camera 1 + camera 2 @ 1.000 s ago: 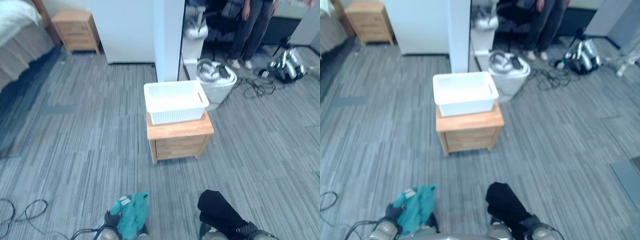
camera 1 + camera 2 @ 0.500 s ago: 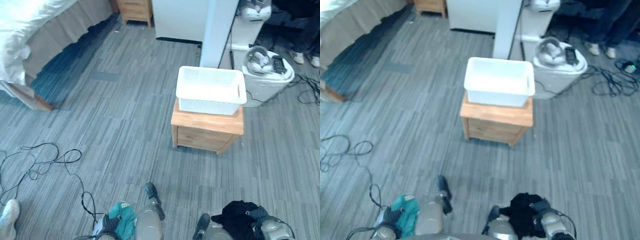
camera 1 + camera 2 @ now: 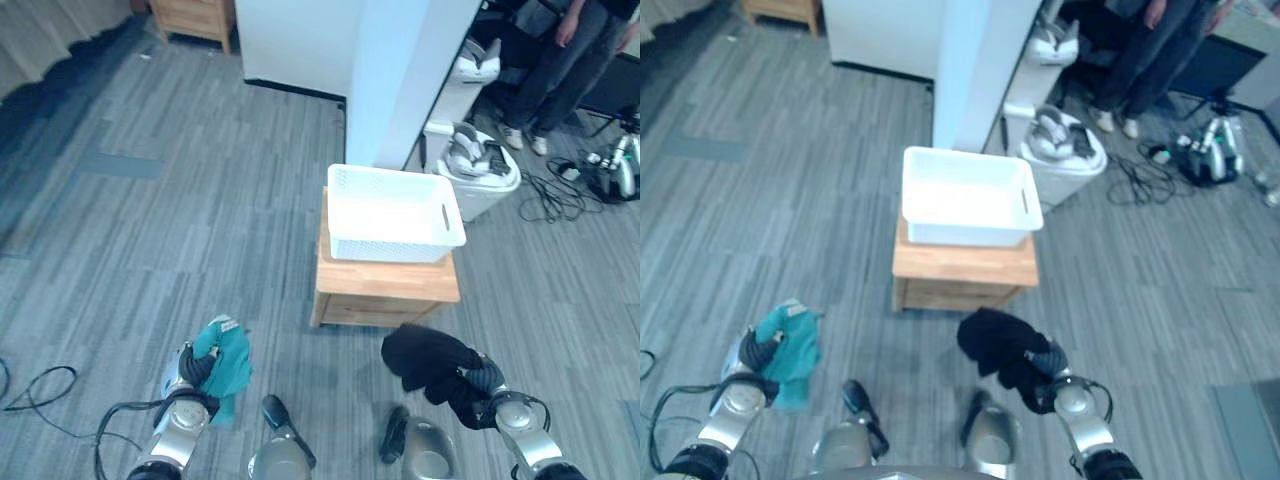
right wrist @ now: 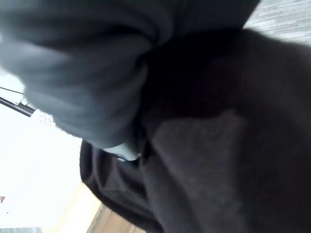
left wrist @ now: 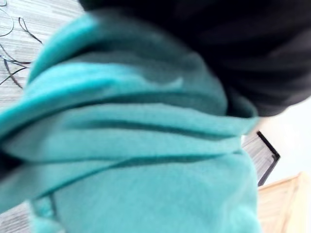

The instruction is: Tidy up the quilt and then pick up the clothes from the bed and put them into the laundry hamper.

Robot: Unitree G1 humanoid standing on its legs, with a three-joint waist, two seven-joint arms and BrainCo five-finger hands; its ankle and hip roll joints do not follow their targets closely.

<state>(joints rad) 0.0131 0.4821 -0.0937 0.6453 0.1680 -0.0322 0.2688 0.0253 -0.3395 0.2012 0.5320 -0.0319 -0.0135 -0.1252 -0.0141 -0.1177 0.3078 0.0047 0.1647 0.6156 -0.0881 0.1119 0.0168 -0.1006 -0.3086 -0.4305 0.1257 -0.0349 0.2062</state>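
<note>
Left eye view looks down on grey striped carpet (image 3: 150,250), the biggest thing in sight, with a pale blue-white pillar (image 3: 395,70) rising at the far side and a person's legs (image 3: 548,60) standing beyond it to the right. Next in size is the small wooden nightstand (image 3: 385,290) standing just this side of the pillar, and on top of it sits the white laundry hamper (image 3: 393,213), a perforated plastic tub, open at the top and seemingly empty. A white round bin (image 3: 480,175) with something grey in it stands behind the hamper to the right. Smaller again are the two garments. The right hand (image 3: 480,385) is clenched round a bunched black garment (image 3: 425,355), which hangs just in front of the nightstand's right front corner. The left hand (image 3: 192,368) grips a crumpled teal garment (image 3: 225,365), well apart from the nightstand on its left. Both wrist views show cloth pressed up close. The hamper lies straight ahead and slightly right, its long side facing the robot, so the right hand with the black garment is plainly the nearer; it likely needs only to rise and reach forward over the rim, while the left hand must cross further.
</note>
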